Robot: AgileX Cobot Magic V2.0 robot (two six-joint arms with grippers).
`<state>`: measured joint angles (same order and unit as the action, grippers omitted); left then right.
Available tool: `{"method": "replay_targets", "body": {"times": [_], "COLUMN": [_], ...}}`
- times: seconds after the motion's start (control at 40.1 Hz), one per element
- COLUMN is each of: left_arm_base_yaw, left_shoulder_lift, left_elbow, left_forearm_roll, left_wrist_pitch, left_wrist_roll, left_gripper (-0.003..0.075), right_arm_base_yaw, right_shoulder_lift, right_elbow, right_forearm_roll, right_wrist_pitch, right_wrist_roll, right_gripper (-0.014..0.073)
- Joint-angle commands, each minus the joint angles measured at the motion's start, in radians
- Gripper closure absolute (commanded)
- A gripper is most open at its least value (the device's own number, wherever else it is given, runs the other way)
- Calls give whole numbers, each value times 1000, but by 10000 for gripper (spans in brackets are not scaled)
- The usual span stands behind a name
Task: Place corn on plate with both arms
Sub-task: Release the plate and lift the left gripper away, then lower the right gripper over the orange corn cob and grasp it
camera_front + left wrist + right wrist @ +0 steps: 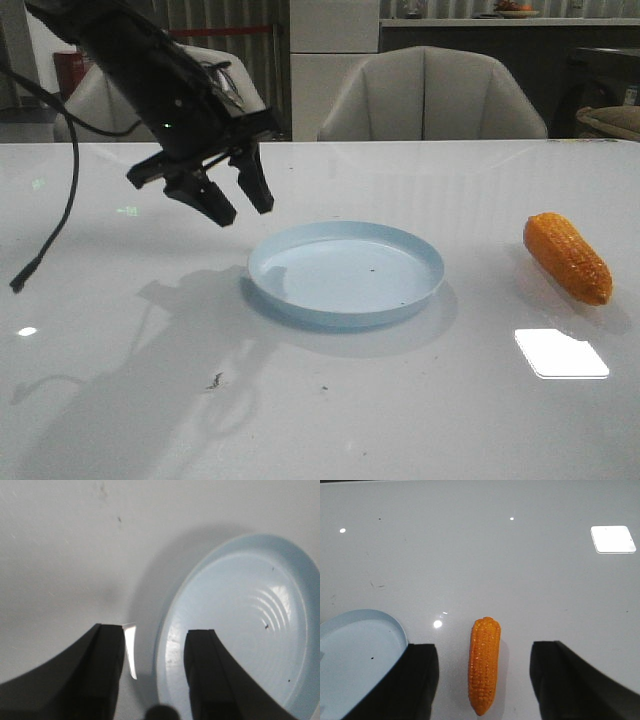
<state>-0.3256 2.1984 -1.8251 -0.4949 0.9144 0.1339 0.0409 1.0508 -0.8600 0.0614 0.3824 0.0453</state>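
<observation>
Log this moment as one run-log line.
corn: on table, right of plate, ungrasped | plate: empty | left tool: open, above plate's left edge | right tool: open, high above table, clear of corn

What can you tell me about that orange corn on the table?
The corn is a glossy orange toy cob, plastic by the look of it, with bumpy rows of kernels and one tapered end. It lies flat on the white table, to the right of the pale blue plate and apart from it. Nothing grips it: in the right wrist view it lies well beyond the open fingers of the right hand, untouched.
</observation>
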Motion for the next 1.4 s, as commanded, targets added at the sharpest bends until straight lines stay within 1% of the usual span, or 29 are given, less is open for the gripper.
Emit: {"method": "replay_targets", "body": {"times": [0.0, 0.1, 0.2, 0.275, 0.349, 0.399, 0.499, 0.574, 0.724, 0.874, 0.949, 1.098, 1.198, 1.373], "left_arm_base_yaw": [26, 50, 64, 85, 134, 175, 246, 289, 312, 312, 312, 312, 312, 312], "left_shoulder_lift": [-116, -209, -343, -458, -576, -650, -761, -838, -971, -1078, -1116, -1178, -1199, -1204], "left_elbow": [-86, -124, -119, -87, -30, 45, 180, 312, 532, 704, 758, 837, 866, 878], "left_forearm_roll": [34, 173, 370, 437, 437, 442, 448, 450, 452, 429, 413, 326, 290, 288], "left_wrist_pitch": [-15, -38, -83, -141, -201, -227, -242, -257, -298, -334, -334, -326, -326, -320], "left_wrist_roll": [6, 6, 6, -3, -3, -3, -3, -1, -1, -1, -1, -1, -1, -1], "left_gripper": [353, 353, 353, 353, 353, 353, 353, 353, 353, 353, 353, 353, 353, 353], "right_arm_base_yaw": [-1, -1, -1, -1, -1, -1, -1, -1, -1, -1, -1, -1, -1, 3], "right_shoulder_lift": [-13, -13, -13, -13, -13, -13, -12, -1, 50, 146, 202, 320, 392, 500], "right_elbow": [-32, -32, -32, -32, -32, -32, -32, -32, -33, -61, -81, -120, -143, -170], "right_forearm_roll": [-6, -6, -6, -8, -8, -8, -8, -8, -8, -24, -36, -37, -37, -35], "right_wrist_pitch": [-62, -60, -58, -39, -14, 1, 22, 25, 8, 7, -4, -75, -121, -170], "right_wrist_roll": [-2, -2, -2, -2, -2, -2, -2, -2, -2, -21, -34, -37, -37, -37], "right_gripper": [85, 85, 85, 85, 85, 85, 83, 82, 69, -11, -11, -11, -11, -11]}}
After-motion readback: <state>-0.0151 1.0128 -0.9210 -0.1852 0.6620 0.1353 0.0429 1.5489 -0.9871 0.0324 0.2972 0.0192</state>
